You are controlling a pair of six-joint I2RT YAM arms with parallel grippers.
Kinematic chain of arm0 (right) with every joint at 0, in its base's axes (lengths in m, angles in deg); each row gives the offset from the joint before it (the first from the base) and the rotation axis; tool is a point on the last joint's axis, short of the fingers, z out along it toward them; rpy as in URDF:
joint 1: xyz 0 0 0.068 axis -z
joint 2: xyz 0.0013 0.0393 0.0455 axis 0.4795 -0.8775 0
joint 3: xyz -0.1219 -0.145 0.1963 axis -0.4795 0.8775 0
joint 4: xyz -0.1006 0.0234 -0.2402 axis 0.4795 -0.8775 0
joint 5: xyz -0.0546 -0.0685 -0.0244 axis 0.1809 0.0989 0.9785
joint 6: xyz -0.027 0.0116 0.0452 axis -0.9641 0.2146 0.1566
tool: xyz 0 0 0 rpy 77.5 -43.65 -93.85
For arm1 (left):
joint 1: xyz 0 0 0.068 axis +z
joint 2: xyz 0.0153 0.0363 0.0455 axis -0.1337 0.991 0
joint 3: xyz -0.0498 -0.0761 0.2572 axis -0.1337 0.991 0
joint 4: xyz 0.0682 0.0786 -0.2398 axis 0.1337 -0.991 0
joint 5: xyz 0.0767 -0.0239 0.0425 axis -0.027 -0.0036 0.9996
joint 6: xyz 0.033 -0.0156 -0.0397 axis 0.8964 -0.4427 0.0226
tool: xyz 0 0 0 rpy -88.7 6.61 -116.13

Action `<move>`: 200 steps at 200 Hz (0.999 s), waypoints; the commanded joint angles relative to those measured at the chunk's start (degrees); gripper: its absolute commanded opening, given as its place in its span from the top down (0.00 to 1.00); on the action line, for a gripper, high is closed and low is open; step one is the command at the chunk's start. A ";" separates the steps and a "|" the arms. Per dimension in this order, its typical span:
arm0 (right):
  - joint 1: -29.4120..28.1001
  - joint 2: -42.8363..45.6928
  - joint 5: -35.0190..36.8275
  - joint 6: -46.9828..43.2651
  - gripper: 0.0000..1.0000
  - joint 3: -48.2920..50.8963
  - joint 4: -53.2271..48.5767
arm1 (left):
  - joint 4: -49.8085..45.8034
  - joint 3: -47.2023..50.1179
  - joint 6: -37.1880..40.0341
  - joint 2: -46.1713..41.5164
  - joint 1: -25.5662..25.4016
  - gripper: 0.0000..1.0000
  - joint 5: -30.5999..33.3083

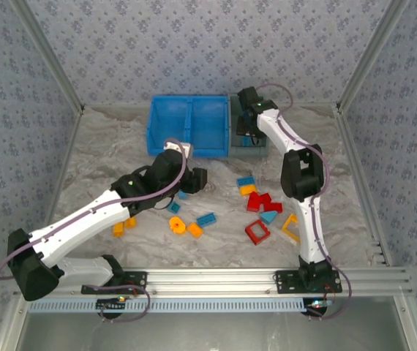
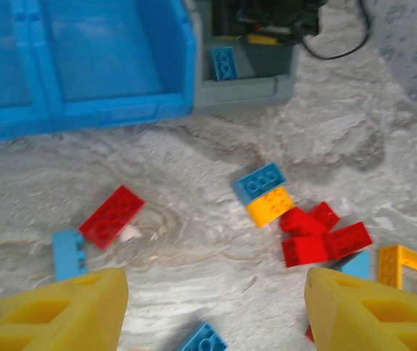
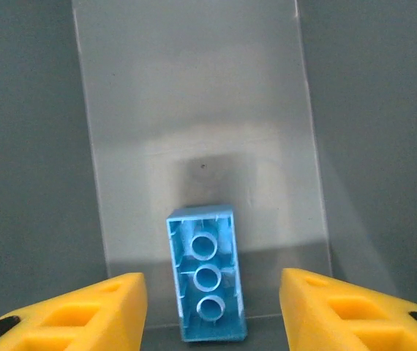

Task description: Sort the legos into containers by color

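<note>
My right gripper (image 3: 212, 292) hangs over the grey container (image 1: 249, 148), jaws open. Between its fingers, touching neither, a light-blue lego (image 3: 207, 274) shows its hollow underside against the bin floor (image 3: 194, 110). My left gripper (image 2: 216, 289) is open and empty above the table, near the two blue containers (image 1: 188, 124). Under it lie a red brick (image 2: 111, 216), a blue brick beside a yellow one (image 2: 271, 205), red bricks (image 2: 318, 235) and a light-blue brick (image 2: 68, 254). A blue brick (image 2: 224, 63) shows inside the grey bin (image 2: 245, 91).
More legos are scattered on the pale marble-patterned table top: a red frame (image 1: 257, 232), an orange frame (image 1: 291, 228), an orange round piece (image 1: 177, 225), a blue brick (image 1: 206, 219) and orange bricks (image 1: 118, 228) by the left arm. Metal rails border the table.
</note>
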 commanded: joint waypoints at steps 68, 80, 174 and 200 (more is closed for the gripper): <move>-9.75 31.94 6.04 -3.62 0.45 20.90 9.73 | -19.87 7.56 -13.38 -11.50 6.45 0.37 4.55; -12.57 38.58 5.32 -3.87 0.43 28.91 13.38 | -19.83 9.86 -14.09 -12.66 8.20 0.37 2.06; -43.55 67.48 7.79 5.11 0.33 65.11 10.16 | -8.93 20.83 -39.72 -3.26 0.33 0.31 -7.52; -46.93 68.56 8.67 6.25 0.31 66.33 9.84 | -3.95 23.11 -43.81 -1.40 0.40 0.25 -7.50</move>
